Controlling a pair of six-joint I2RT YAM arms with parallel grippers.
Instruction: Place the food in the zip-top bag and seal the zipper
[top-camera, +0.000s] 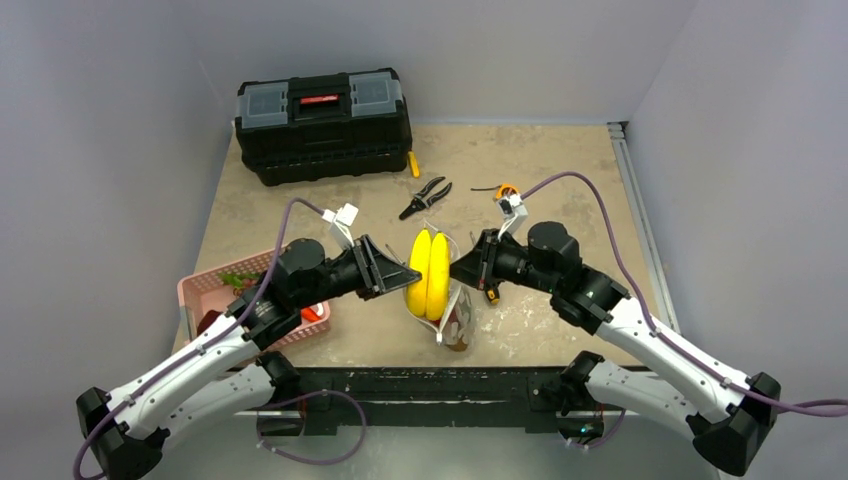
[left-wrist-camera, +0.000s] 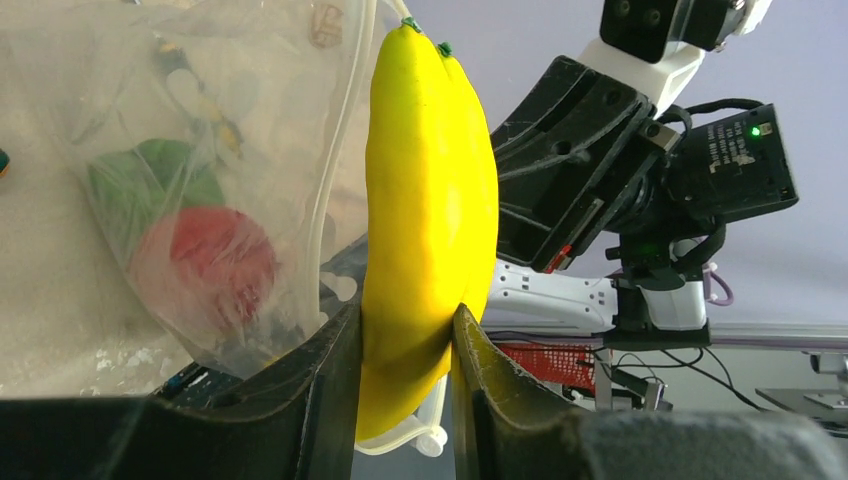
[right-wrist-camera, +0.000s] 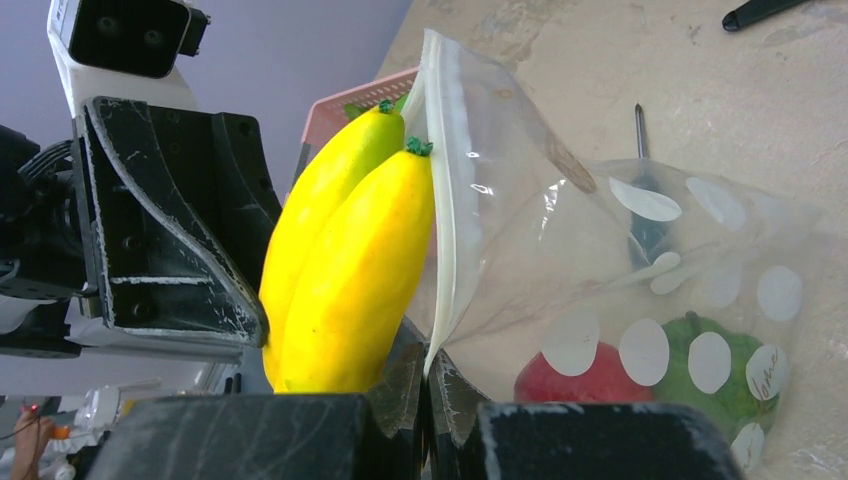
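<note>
tan tabletop (top-camera: 560, 170), left pincer (left-wrist-camera: 405, 322) clamping banana (left-wrist-camera: 425, 180), right pincer (right-wrist-camera: 428, 378) pinching zipper (right-wrist-camera: 450, 200)

The banana's (right-wrist-camera: 350, 270) lower end is hidden behind the right gripper (right-wrist-camera: 428, 375).

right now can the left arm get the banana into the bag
Probably yes: the left gripper holds the banana beside the zip-top bag, whose mouth edge the right gripper holds up; nothing between.

Banana (top-camera: 428, 272) L of bag (top-camera: 466, 305); basket (top-camera: 187, 305) far L, toolbox (top-camera: 322, 125) behind.
</note>
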